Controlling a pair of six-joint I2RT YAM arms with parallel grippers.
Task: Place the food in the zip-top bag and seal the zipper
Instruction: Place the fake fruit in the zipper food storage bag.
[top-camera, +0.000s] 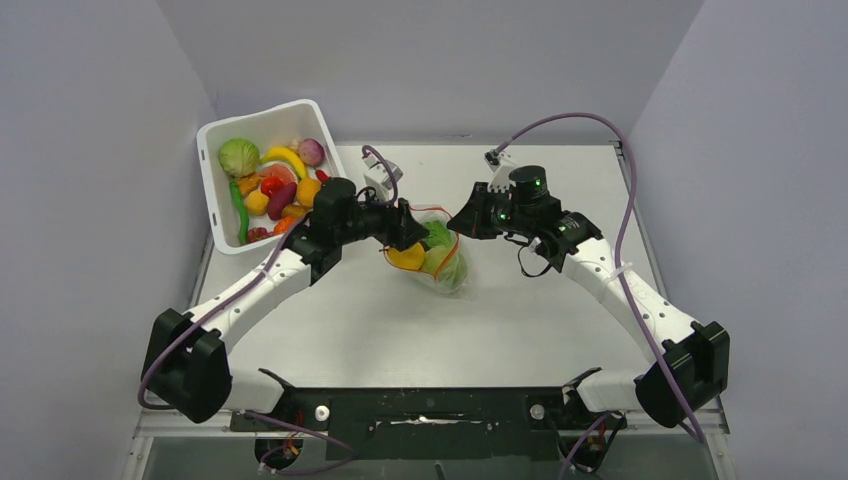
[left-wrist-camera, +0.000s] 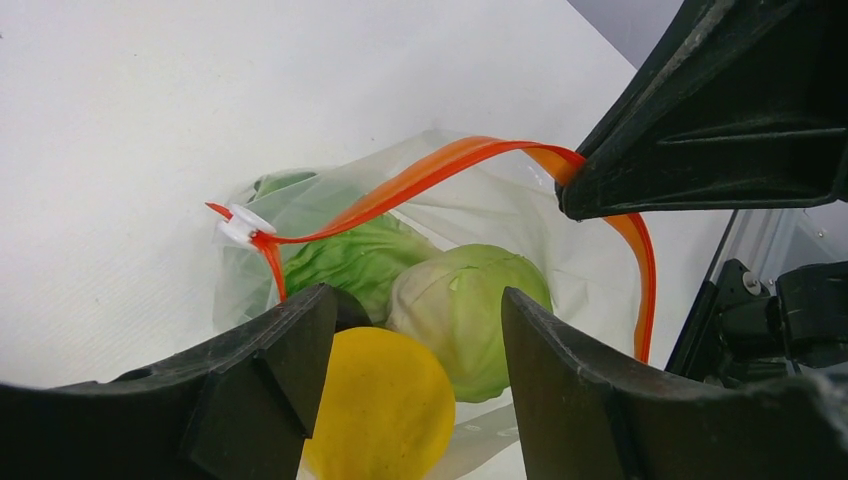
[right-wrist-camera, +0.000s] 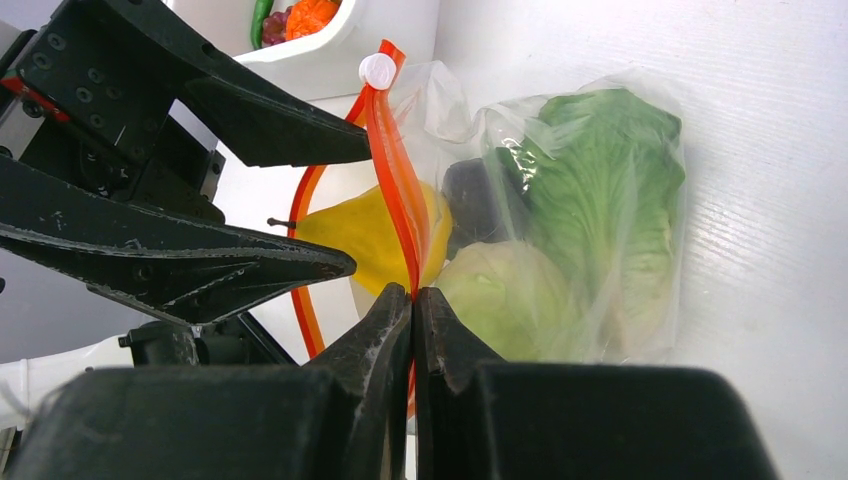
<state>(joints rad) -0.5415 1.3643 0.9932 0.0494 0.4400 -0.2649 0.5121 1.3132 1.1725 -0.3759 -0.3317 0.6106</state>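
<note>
The clear zip-top bag (top-camera: 447, 272) lies mid-table with its mouth open. It holds ruffled lettuce (right-wrist-camera: 590, 190), a pale green cabbage (left-wrist-camera: 470, 310) and a dark purple piece (right-wrist-camera: 470, 200). A yellow round fruit (left-wrist-camera: 380, 400) sits at the mouth, just under my left gripper (left-wrist-camera: 415, 300). That gripper is open, and the fruit is against one finger only. My right gripper (right-wrist-camera: 413, 292) is shut on the red-orange zipper (right-wrist-camera: 395, 180) and holds that edge of the mouth up. The white slider (left-wrist-camera: 240, 222) is at the strip's far end.
The white tub (top-camera: 215, 215) at the back left holds more toy food: cabbage, banana, orange and yellow fruits, a green bean. A small white device (top-camera: 380, 172) is fixed on the left gripper. Grey walls enclose the table on three sides.
</note>
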